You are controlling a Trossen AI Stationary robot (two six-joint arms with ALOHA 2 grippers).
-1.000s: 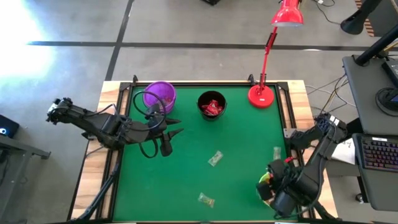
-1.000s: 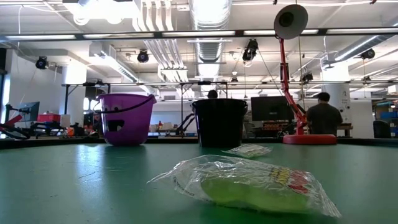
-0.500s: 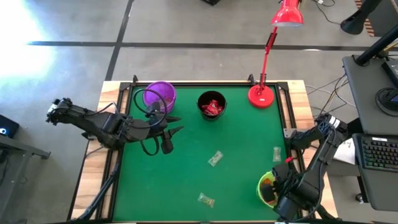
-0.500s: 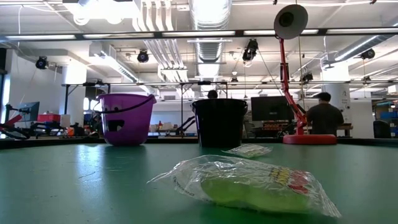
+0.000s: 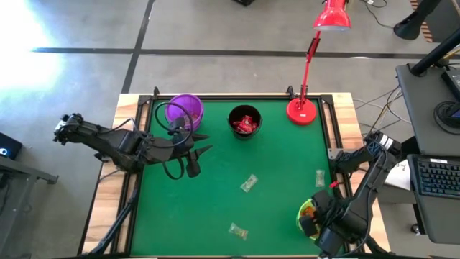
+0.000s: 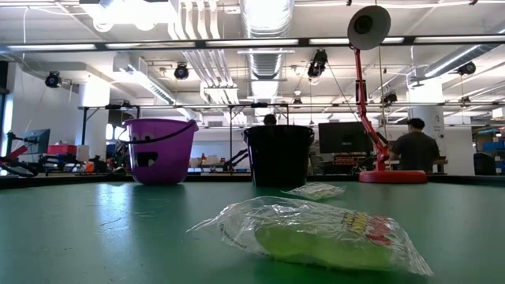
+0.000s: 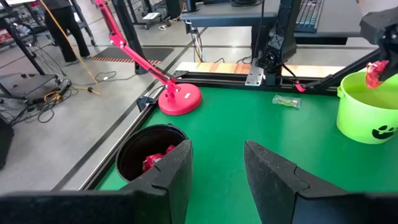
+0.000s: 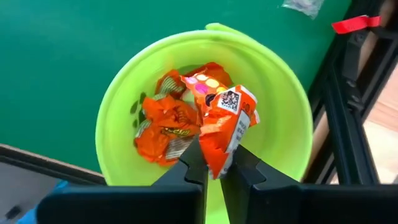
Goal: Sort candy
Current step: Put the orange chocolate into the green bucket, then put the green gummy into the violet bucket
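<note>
An orange candy packet (image 8: 224,134) sits pinched between my right pincer (image 8: 213,167) fingertips, nearly closed on its lower edge, the packet standing up lengthwise from the tips. Directly beyond it lies the lime-green cup (image 8: 118,109), holding more orange sweets (image 8: 163,124), so I judge a release would drop it straight in. My right arm is folded low at the table's (image 5: 215,208) near right corner. My left pincer (image 5: 199,151) waits open beside the purple cup (image 5: 184,111).
</note>
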